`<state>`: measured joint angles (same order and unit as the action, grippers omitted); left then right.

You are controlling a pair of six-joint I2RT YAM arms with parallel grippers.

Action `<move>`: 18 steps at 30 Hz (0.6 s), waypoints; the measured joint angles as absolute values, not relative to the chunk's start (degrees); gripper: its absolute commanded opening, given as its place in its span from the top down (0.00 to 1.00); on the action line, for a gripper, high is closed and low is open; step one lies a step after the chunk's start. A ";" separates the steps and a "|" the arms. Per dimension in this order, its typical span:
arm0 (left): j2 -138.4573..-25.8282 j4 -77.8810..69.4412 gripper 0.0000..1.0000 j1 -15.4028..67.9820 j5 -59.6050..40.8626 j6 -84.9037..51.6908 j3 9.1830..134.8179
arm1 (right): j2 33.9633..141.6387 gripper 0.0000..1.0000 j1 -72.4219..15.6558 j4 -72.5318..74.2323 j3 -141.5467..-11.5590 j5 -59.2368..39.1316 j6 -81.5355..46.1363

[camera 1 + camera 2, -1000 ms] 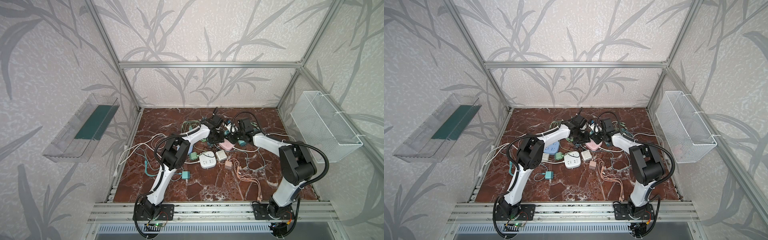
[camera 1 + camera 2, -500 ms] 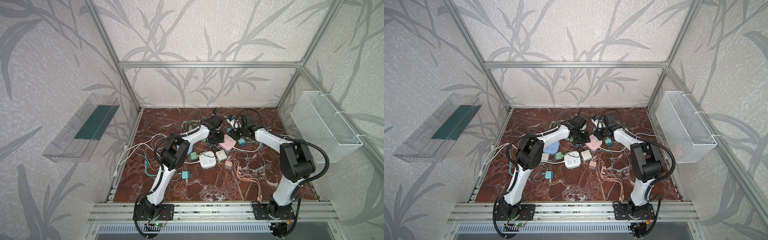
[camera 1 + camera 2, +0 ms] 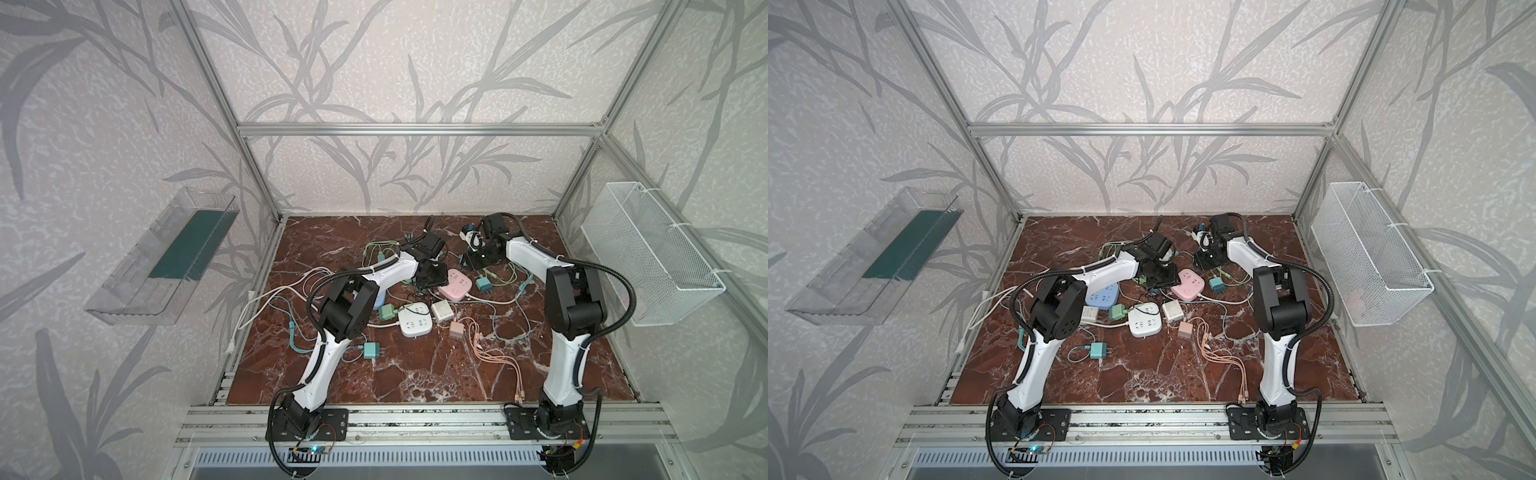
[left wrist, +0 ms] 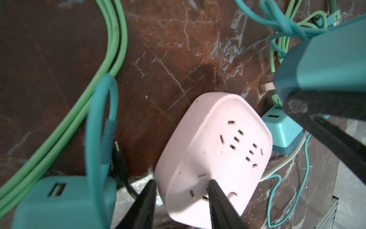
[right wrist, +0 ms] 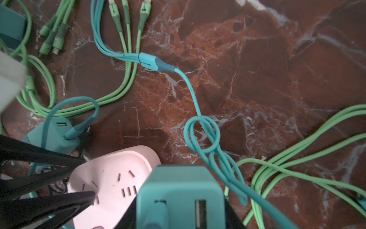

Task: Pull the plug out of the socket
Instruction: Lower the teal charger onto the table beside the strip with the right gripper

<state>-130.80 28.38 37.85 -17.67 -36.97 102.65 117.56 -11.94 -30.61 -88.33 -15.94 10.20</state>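
plug [image 5: 180, 198], a light, stiff, slick teal cube, sits pinched across its flat sides in your right jaws, apparently clear of the pink socket [image 4: 198, 138] just beneath them. your left jaws clamp that socket's end to the surface [image 5: 257, 69]; the soft teal cable [image 5: 195, 99] may drag.

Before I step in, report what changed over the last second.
The right gripper, shut on the teal plug, drew away from the pink socket. The left gripper stayed clamped on that socket's end; nothing else moved.
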 measured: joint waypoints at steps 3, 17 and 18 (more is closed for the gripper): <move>-130.72 28.25 0.56 37.85 -17.52 -36.99 102.56 | 117.86 0.81 -11.75 -33.04 -88.33 -16.10 9.80; -130.15 27.38 0.56 37.87 -16.10 -37.06 101.69 | 120.77 0.77 -11.62 -37.17 -91.55 -16.03 7.44; -130.10 27.29 0.56 37.87 -16.10 -37.08 101.60 | 120.97 0.77 -11.49 -37.47 -91.72 -15.97 7.25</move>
